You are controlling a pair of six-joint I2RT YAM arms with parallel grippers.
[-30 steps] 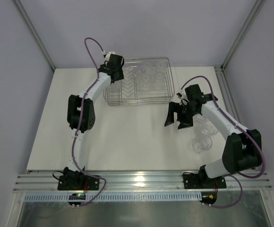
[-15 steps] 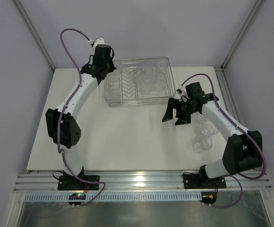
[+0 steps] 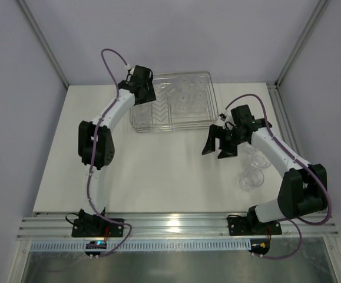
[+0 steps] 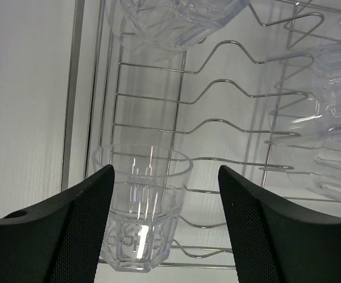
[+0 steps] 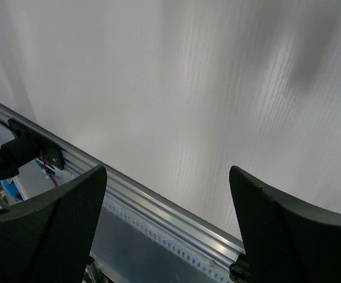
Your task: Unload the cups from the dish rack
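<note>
The dish rack (image 3: pixel 171 122) of silvery wire stands at the table's far middle and holds several clear cups (image 3: pixel 185 94). My left gripper (image 3: pixel 142 88) hovers over the rack's left end. In the left wrist view the left gripper (image 4: pixel 165 177) is open, and an upside-down cup (image 4: pixel 142 218) stands on the rack wires (image 4: pixel 217 124) between the fingers, close to the left finger (image 4: pixel 82 230). More cups show at the top (image 4: pixel 176 20) and at the right (image 4: pixel 335 118). My right gripper (image 3: pixel 218 144) is open and empty above the table; it also shows in the right wrist view (image 5: pixel 167 174).
Two clear cups (image 3: pixel 251 178) (image 3: pixel 260 158) stand on the white table right of my right gripper. A metal rail (image 5: pixel 176 218) runs along the table's near edge. Grey walls close in the back and both sides.
My left arm swung out to the left and back; its gripper is again over the rack's left end. My right gripper barely moved and stayed open.
</note>
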